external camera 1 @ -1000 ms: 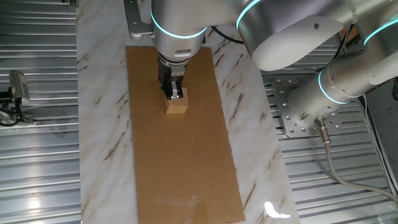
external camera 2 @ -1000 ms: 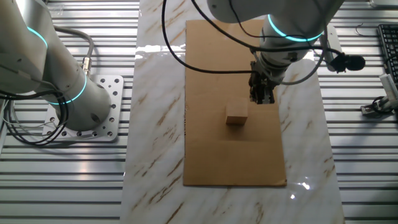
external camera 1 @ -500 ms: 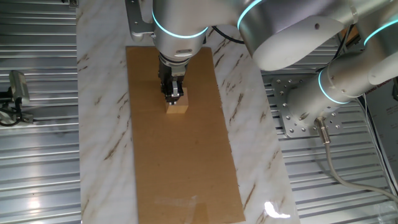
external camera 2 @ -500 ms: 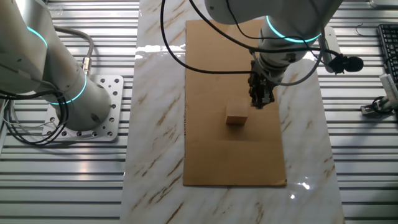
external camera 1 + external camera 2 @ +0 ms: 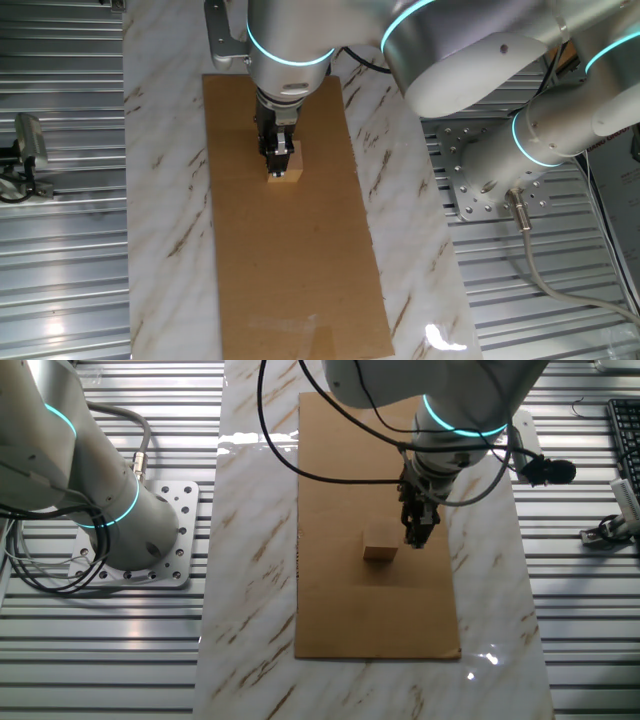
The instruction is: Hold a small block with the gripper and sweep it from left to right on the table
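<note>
The small block (image 5: 286, 172) (image 5: 379, 550) is sitting on the brown board (image 5: 300, 270) (image 5: 370, 600), lower than the gripper (image 5: 279, 160) (image 5: 417, 538), whose narrow fingers are gripping nothing; their gap cannot be judged.

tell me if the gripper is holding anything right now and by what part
Nothing is held. In the other fixed view the gripper hangs above the brown board, apart from the small block.

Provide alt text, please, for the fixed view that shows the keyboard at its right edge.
A black two-finger gripper hangs just right of a small block on a brown board, which lies on the marble-patterned table. They do not touch.
</note>
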### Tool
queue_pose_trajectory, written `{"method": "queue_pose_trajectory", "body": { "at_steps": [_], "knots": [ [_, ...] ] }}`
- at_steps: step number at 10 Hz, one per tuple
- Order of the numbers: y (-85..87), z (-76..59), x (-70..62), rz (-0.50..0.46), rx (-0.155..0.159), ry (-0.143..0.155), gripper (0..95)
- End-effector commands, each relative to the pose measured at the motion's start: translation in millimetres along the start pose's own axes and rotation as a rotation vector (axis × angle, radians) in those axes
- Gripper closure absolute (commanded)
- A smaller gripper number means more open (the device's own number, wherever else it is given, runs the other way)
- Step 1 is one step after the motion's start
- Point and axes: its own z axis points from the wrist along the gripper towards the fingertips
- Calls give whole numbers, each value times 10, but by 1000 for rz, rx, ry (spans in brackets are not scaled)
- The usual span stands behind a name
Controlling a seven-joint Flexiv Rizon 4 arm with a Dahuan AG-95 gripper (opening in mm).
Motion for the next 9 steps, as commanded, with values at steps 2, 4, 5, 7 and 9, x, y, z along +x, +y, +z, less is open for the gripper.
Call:
{"method": "queue_pose_trajectory", "body": {
  "at_steps": [2, 4, 5, 7, 9],
  "knots": [
    [6, 85, -10, -2, 2, -5, 190],
    [12, 131, -7, 6, 1, -7, 190],
    [16, 164, -5, 13, 1, -7, 190],
    [22, 199, -3, 16, 1, -10, 190],
    [32, 257, 4, 22, 4, -17, 190]
  ]
}}
